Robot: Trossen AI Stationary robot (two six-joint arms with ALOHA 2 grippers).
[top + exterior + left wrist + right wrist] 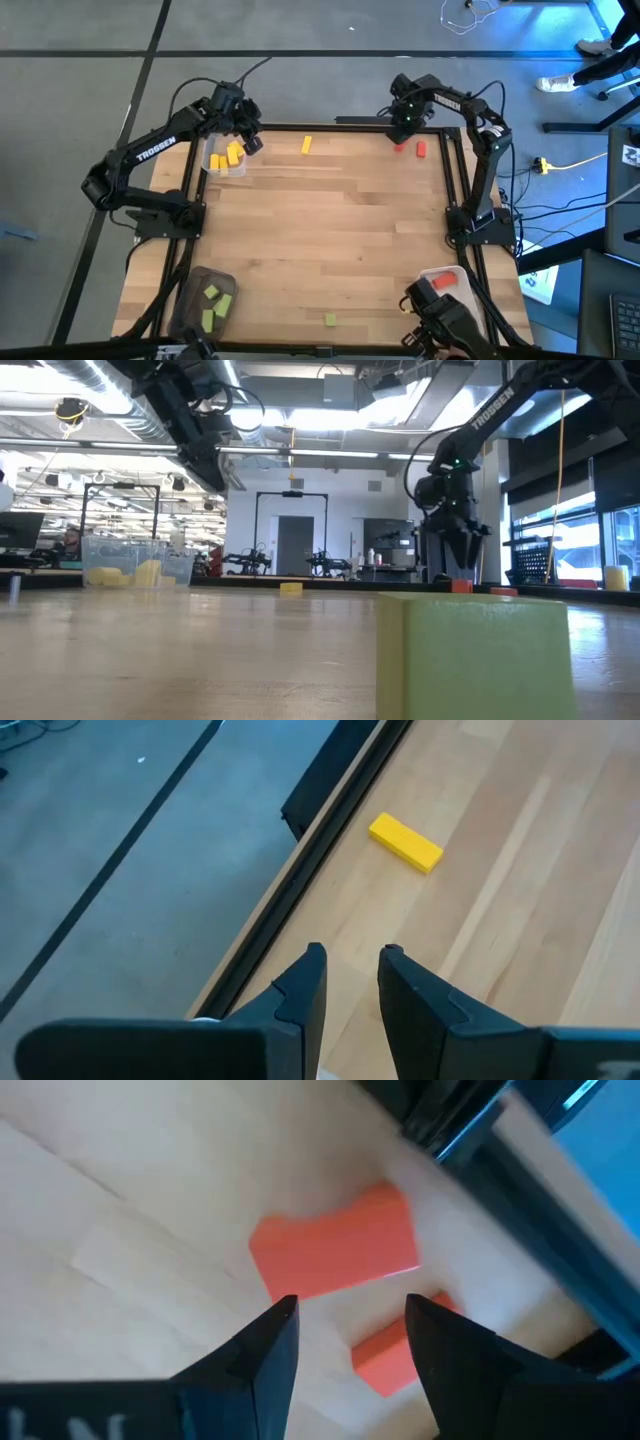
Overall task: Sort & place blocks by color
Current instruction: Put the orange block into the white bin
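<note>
Right gripper [345, 1330] hangs low over two red blocks [335, 1250] at the table's far right edge; jaws parted, gripping nothing, one block showing in the gap between the fingers. Left gripper [350, 975] above the clear tray [212, 170] holding yellow blocks [228, 157]; jaws slightly apart, empty. One yellow block [307, 145] lies loose on the table [330, 230]. Green blocks [215, 305] sit in the dark tray [190, 290]. "TROSSEN" reads on both arms.

left hand [350, 970] parted, right hand [345, 1325] open
</note>
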